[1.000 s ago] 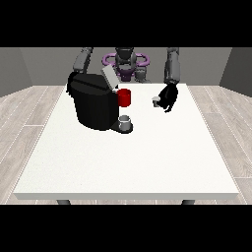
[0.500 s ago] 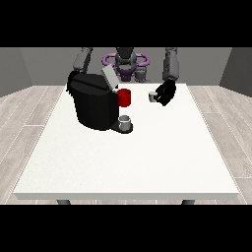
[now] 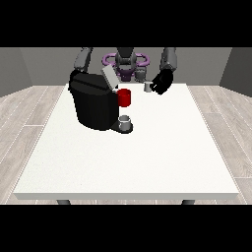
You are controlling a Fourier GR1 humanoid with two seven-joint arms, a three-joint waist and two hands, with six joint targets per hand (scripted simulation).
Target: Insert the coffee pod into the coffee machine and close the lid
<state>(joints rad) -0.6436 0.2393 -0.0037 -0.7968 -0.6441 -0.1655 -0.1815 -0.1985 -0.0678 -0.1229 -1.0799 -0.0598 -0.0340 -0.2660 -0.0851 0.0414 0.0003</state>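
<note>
A black coffee machine (image 3: pixel 93 104) stands at the table's left with its grey lid (image 3: pixel 109 77) raised open. Its red front part (image 3: pixel 124 97) faces the table's middle, and a small grey cup (image 3: pixel 125 121) sits on its drip base. The hand at the view's right (image 3: pixel 161 81) is lifted above the table's far edge, its fingers curled round a small light-grey coffee pod (image 3: pixel 147 87). The pod hangs to the right of the machine's open top, apart from it. The other hand is partly hidden behind the machine; part of it (image 3: pixel 82 59) shows at the machine's left edge.
The white table (image 3: pixel 128 157) stretches wide toward the camera. The robot's torso (image 3: pixel 126 63) stands behind the far edge. Wooden floor surrounds the table.
The hand at the view's right has risen and moved left toward the machine, carrying the pod. The machine, lid and cup have not moved.
</note>
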